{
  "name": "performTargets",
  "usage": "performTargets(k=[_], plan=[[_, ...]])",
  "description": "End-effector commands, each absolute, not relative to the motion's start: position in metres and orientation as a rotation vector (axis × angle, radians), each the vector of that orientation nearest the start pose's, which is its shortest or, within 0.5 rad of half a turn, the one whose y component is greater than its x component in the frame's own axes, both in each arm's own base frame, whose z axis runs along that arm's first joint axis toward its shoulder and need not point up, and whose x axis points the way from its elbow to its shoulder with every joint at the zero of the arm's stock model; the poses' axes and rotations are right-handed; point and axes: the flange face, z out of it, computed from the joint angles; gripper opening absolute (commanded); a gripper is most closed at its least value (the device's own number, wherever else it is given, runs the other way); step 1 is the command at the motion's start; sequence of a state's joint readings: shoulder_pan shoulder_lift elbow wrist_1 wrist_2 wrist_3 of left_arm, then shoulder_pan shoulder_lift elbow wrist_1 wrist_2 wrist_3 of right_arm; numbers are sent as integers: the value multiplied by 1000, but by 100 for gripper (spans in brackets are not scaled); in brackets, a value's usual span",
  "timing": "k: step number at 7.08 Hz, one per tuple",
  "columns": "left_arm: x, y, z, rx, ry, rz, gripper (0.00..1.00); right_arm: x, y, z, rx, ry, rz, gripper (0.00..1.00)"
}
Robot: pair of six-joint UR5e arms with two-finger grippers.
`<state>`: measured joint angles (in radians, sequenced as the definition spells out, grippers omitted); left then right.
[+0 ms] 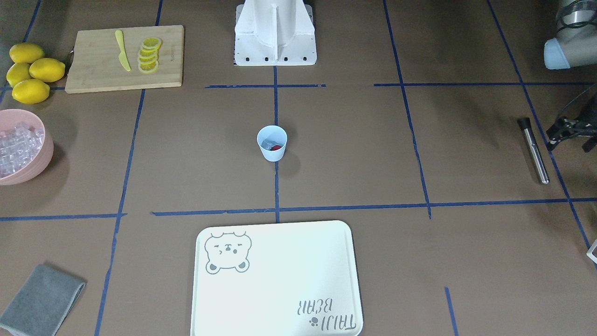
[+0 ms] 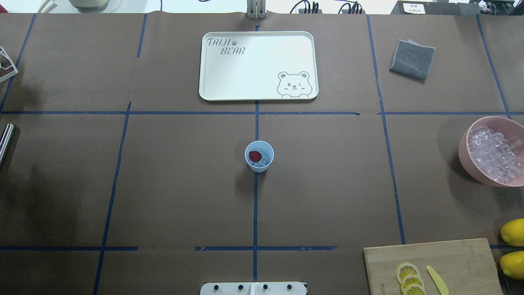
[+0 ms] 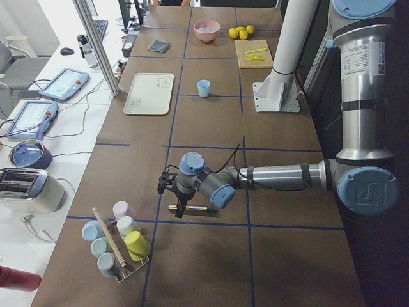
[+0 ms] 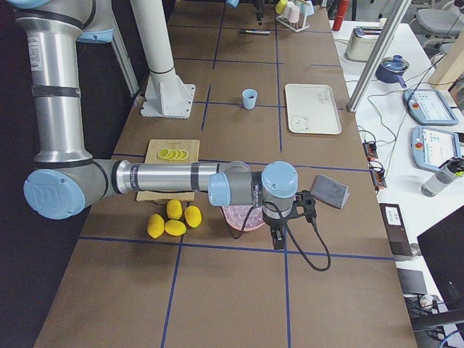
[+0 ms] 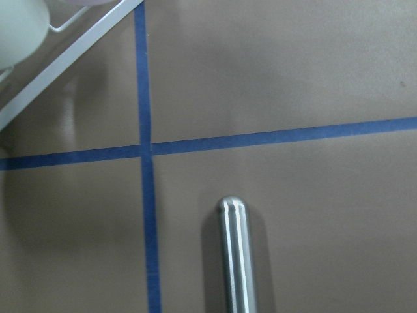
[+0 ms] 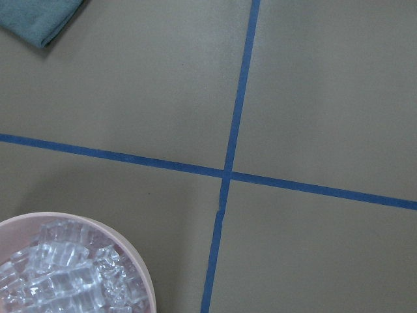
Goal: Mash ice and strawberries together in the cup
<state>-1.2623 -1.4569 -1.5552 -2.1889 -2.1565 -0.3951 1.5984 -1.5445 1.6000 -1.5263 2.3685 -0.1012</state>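
nearest my base, off to my right, the wooden board (image 2: 462,262) carries lemon slices (image 2: 409,278) and a yellow knife (image 2: 437,280), with whole lemons (image 2: 513,231) just beside its outer edge. further out, in the middle of the table, the cup (image 2: 259,156) stands upright on the centre tape line, well apart from both my hands. the strawberry (image 2: 255,155) and some ice (image 2: 265,161) lie side by side inside it. about level with it on my left, my left gripper (image 3: 177,203) hangs over the steel rod (image 1: 534,150), which lies flat on the paper; its fingers stand wide open. on my right, my right gripper (image 4: 279,235) hangs near the pink bowl (image 2: 464,151), heaped with loose cubes (image 2: 493,153), and it is wide open too. beyond the cup lies the white tray (image 2: 245,73), with the grey cloth (image 2: 411,59) to its right.
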Motion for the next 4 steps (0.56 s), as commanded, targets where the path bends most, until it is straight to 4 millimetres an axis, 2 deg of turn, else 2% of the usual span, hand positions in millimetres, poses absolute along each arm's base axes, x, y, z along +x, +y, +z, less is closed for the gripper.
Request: performTargets(k=[1,4], plan=[[30,-470,625,198,656,153,100,76,-507,625,146,-790,-109,100],[-23,-457,629,118,818,116,100,76,-506,629,138,-790,-106,99]])
